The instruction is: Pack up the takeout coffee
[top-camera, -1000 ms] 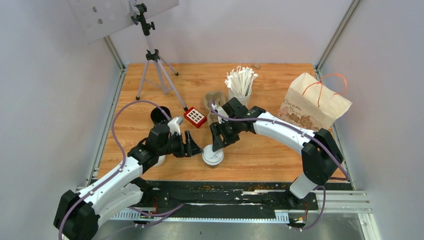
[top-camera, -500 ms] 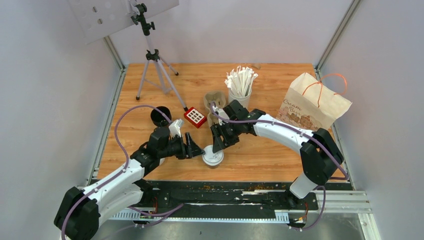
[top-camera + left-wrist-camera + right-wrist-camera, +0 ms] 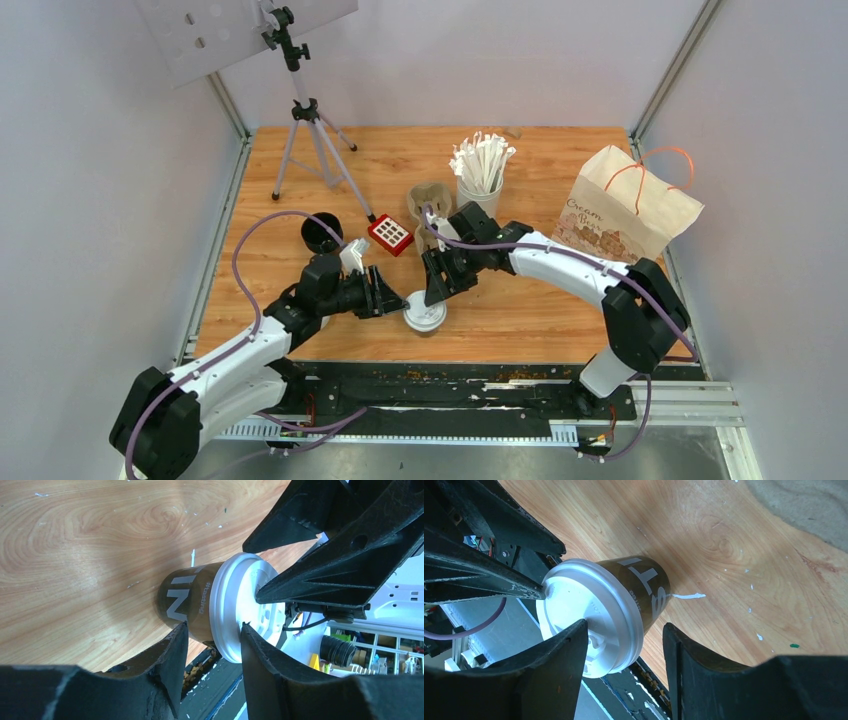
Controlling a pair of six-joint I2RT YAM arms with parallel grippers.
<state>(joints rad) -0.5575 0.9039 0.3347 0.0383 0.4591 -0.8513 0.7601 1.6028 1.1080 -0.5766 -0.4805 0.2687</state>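
Pincers stand half-open, gripping nothing: left pincer and right pincer each touch a fingertip to the dark brown paper cup's flat white lid, probably pressing it shut.

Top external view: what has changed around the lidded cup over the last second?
The left arm barely moved, the left tool already at the lidded cup, its jaws narrowing around the lid's rim; no firm grip shows. The right tool barely moved, straddling the rim from the far side. The cup itself, the pulp tray and the paper bag stayed put.
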